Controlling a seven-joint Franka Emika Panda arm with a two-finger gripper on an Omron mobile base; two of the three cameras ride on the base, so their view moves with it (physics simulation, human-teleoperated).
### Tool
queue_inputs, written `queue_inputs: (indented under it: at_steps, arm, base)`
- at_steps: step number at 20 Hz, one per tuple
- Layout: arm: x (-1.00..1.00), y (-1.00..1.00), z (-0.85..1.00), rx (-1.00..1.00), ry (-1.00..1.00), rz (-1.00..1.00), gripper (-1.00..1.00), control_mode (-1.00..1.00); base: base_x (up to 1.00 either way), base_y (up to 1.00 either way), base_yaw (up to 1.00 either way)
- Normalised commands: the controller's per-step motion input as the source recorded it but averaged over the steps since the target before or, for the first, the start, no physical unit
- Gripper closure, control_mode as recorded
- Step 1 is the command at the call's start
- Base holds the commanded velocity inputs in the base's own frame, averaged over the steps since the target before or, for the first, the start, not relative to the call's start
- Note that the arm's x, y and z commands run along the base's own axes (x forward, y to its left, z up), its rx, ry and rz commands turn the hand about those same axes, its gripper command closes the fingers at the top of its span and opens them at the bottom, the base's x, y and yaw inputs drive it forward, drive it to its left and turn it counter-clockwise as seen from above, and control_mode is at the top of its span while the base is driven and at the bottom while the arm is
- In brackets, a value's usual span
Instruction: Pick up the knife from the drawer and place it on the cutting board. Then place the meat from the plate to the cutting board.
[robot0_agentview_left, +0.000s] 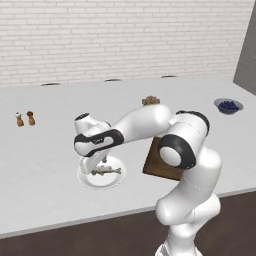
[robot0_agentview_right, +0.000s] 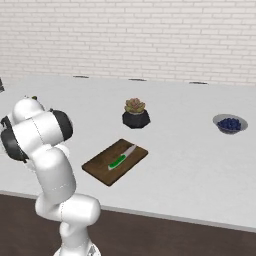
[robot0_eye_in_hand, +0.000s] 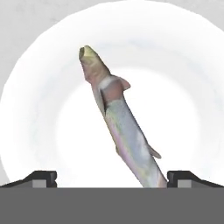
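Fingers (robot0_eye_in_hand: 41, 177) stand spread as wide as they go, one on each side of the fish (robot0_eye_in_hand: 118, 120), with nothing between them yet; the gripper (robot0_eye_in_hand: 112, 178) hangs just above the white plate (robot0_agentview_left: 87, 179), looking straight down at it. That wide stance suits the job, I judge: the fish lies aslant across the plate's middle, so the open jaws can drop on either side of its slender body before closing. To the right of the plate, the knife (robot0_agentview_right: 121, 158) already rests on the cutting board (robot0_agentview_right: 102, 170), green handle toward the front edge, so the first half of the task looks done and the fish is what remains. Beyond the board, away from the plate, sit a potted succulent (robot0_agentview_right: 135, 113) and a bowl of berries (robot0_agentview_right: 229, 123); left of the plate stand two small shakers (robot0_agentview_left: 25, 119). Everything rests on a broad pale grey counter (robot0_agentview_left: 45, 155) backed by a white brick wall (robot0_agentview_left: 125, 35).
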Motion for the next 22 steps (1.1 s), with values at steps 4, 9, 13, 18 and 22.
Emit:
queue_inputs:
  at_steps: [4,9,13,18,22]
  arm:
    - [0.21,0.00,-0.19,0.00,0.03,0.03,-1.00,-1.00]
    - [0.24,0.00,-0.11,0.00,0.03,0.01,-1.00,-1.00]
    - [0.08,0.00,-0.17,0.00,0.04,0.00,-1.00,-1.00]
    - [0.10,0.00,-0.29,0.00,0.07,0.01,-1.00,-1.00]
    - [-0.10,0.00,-0.36,0.00,0.01,0.03,-1.00,-1.00]
  base:
    - [0.00,0.00,0.00]
    - [0.00,0.00,0.00]
    - [0.00,0.00,0.00]
    - [0.00,0.00,0.00]
    - [0.00,0.00,0.00]
